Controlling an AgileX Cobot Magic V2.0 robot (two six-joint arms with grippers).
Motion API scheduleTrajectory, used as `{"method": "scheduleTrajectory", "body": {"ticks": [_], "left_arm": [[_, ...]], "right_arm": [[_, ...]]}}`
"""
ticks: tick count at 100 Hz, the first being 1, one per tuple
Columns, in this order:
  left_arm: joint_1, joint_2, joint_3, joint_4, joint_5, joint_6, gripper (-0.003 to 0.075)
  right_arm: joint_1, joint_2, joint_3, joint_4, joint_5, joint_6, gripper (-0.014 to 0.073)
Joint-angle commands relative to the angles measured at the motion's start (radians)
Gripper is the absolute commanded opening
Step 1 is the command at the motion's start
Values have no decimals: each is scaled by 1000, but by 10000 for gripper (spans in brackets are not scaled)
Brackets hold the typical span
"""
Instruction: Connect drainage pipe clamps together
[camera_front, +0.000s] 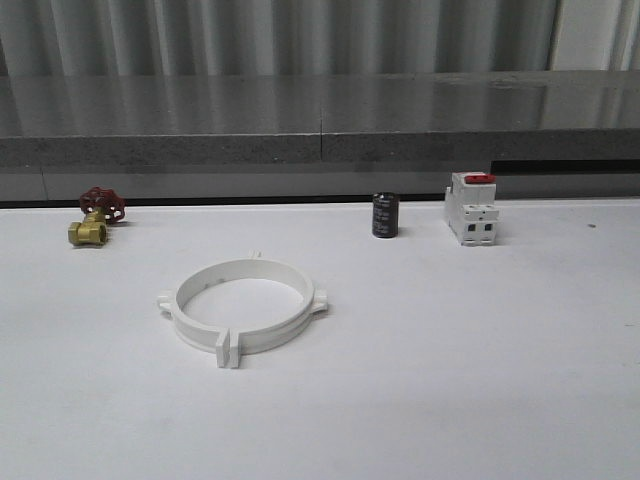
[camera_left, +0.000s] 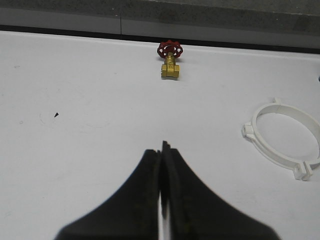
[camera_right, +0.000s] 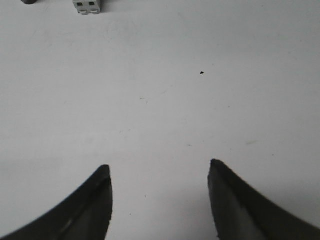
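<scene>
The two white drainage pipe clamps (camera_front: 240, 305) lie flat on the white table, joined into one ring with their end flanges side by side at the near edge. The left wrist view shows the same clamp ring (camera_left: 285, 137), well off to one side of my left gripper (camera_left: 162, 146). That gripper is shut, its black fingers pressed together with nothing between them, over bare table. My right gripper (camera_right: 159, 169) stands open above bare table, and nothing lies between its fingers.
A brass valve with a red handwheel (camera_front: 95, 218) sits at the back left. A black cylinder (camera_front: 385, 215) and a white breaker with a red top (camera_front: 472, 207) stand at the back right. A grey ledge (camera_front: 320, 140) runs behind the table.
</scene>
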Motion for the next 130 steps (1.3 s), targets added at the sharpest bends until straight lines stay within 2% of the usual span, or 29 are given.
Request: {"method": "scheduleTrajectory", "body": {"ticks": [1, 8, 26, 38, 98, 105, 119, 130], "left_arm": [[3, 4, -25, 3, -72, -1, -20], [3, 4, -25, 3, -72, -1, -20], [3, 4, -25, 3, -72, -1, -21], [3, 4, -25, 3, -72, -1, -20], [3, 4, -25, 3, -72, -1, -21], [3, 4, -25, 3, -72, -1, -20], [3, 4, -25, 3, -72, -1, -20], [3, 4, -25, 3, -72, -1, -21]], "right_arm": [[-6, -79, 28, -8, -27, -10, 374], [-6, -120, 59, -8, -21, -10, 272], [-5, -155, 81, -9, -55, -10, -74], [-5, -155, 81, -7, -100, -10, -67], [-5, -156, 93, -10, -115, -10, -67], [-5, -176, 124, -16, -188, -17, -67], [-5, -265, 252, -12, -434, -49, -67], [-13, -354, 364, 31, -593, -106, -67]]}}
